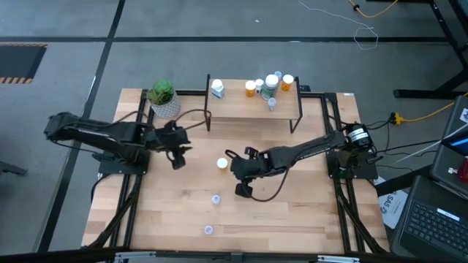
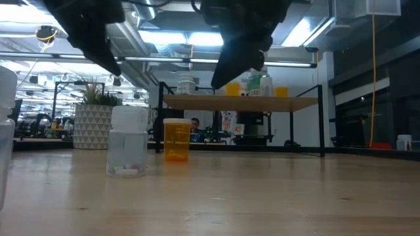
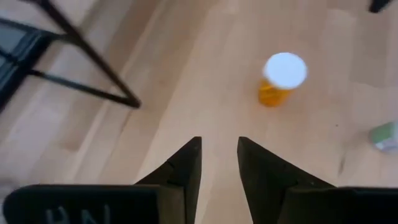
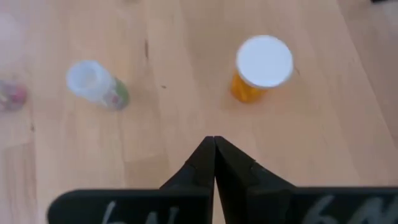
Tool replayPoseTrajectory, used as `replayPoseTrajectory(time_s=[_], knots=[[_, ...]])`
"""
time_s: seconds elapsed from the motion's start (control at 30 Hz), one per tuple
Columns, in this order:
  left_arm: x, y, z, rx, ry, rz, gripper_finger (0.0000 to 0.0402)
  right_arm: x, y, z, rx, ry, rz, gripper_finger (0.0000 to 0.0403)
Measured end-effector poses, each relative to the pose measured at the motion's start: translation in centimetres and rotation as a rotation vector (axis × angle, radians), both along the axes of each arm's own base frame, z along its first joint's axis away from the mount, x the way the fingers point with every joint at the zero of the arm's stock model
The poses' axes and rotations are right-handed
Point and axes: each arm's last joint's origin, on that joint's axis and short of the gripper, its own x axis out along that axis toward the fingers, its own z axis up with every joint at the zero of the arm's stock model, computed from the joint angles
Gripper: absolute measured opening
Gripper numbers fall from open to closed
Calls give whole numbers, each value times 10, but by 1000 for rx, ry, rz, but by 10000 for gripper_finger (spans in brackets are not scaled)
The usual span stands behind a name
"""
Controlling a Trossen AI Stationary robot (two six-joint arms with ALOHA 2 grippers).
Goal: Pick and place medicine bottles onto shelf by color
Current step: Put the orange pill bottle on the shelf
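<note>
End effectors are hovering over the counter on both sides of an orange bottle standing upright in front of the shelf, the right end effector closed and empty, the left end effector slightly open.

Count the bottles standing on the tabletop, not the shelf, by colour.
orange bottle, white cap: 1
clear bottles, the second nearer the front edge: 2
Total: 3
</note>
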Motion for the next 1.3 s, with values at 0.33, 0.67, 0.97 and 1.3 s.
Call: replayPoseTrajectory(time_s=[0.33, 0.67, 0.97, 1.3], knots=[[-38, 4, 10, -19, -4, 78, 98, 18, -7, 11, 44, -190, 91, 32], [-42, 5, 9, -18, 11, 78, 98, 41, -40, -2, 43, -286, 15, 244], [-46, 5, 6, -11, 63, 78, 98, 48, -52, -23, -36, -225, 103, 317], [-46, 5, 6, -6, 62, 76, 98, 55, -55, -50, -147, -164, 138, 311]])
